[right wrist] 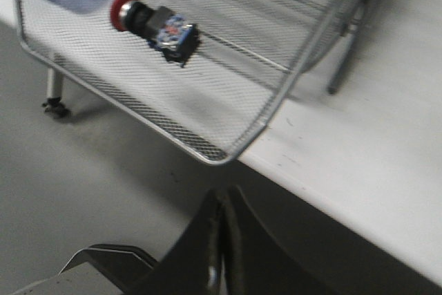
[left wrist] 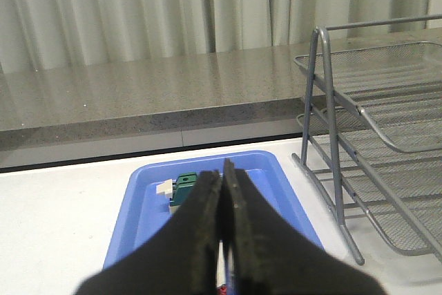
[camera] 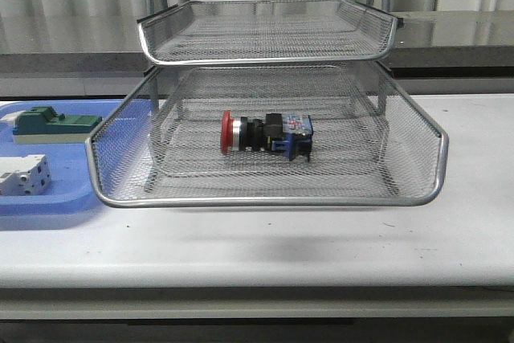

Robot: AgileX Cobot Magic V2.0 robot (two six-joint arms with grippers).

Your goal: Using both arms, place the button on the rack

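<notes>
1. Right pincer (right wrist: 222, 240) drawn in over the counter (camera: 257, 251) edge, tips pressed together, holding nothing.
2. Left pincer (left wrist: 222, 229) likewise pinched flat, empty, short of the blue tray (left wrist: 148, 219).
3. Push-button (camera: 265, 133) lying on its side in the wire rack's (camera: 265, 197) lower tier, red head leftward.
4. Judged risk: cylindrical body free to roll if the rack got knocked; little else.
</notes>
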